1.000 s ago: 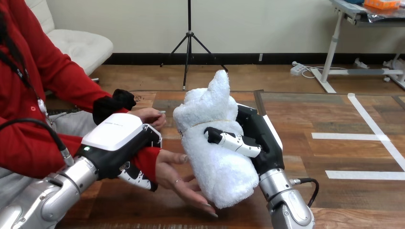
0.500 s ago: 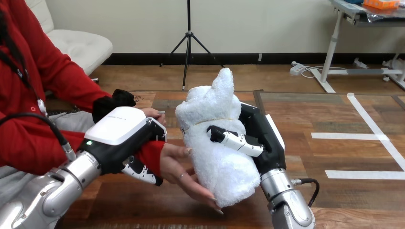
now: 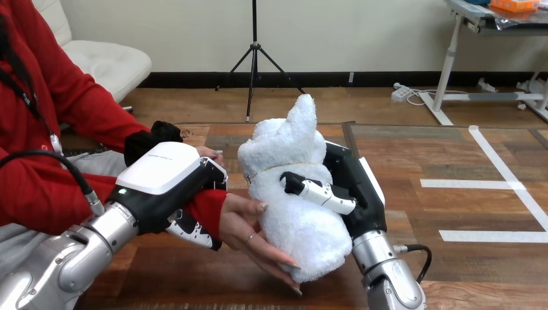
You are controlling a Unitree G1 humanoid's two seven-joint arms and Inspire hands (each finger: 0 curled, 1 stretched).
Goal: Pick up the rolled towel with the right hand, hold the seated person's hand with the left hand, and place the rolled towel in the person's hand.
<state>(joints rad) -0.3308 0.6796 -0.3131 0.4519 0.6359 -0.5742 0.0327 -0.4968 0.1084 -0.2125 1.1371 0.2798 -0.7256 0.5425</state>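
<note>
Right hand (image 3: 352, 187) clenched round rolled towel (image 3: 291, 216), which is now touching the person's hand (image 3: 249, 234) held open beneath it. Left hand (image 3: 165, 177) grips the person's wrist (image 3: 207, 208), as before.

Left hand (image 3: 165, 177), lower left, fingers curled under the person's wrist (image 3: 205, 205); right hand (image 3: 352, 187), lower centre, clasping the rolled towel (image 3: 291, 161).

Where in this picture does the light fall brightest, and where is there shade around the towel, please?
Head view: the rolled towel and the white shell of the left hand are brightest, with no hard glare. Head view: shade sits under the towel on the person's hand, and the right hand behind the towel is dark.
</note>
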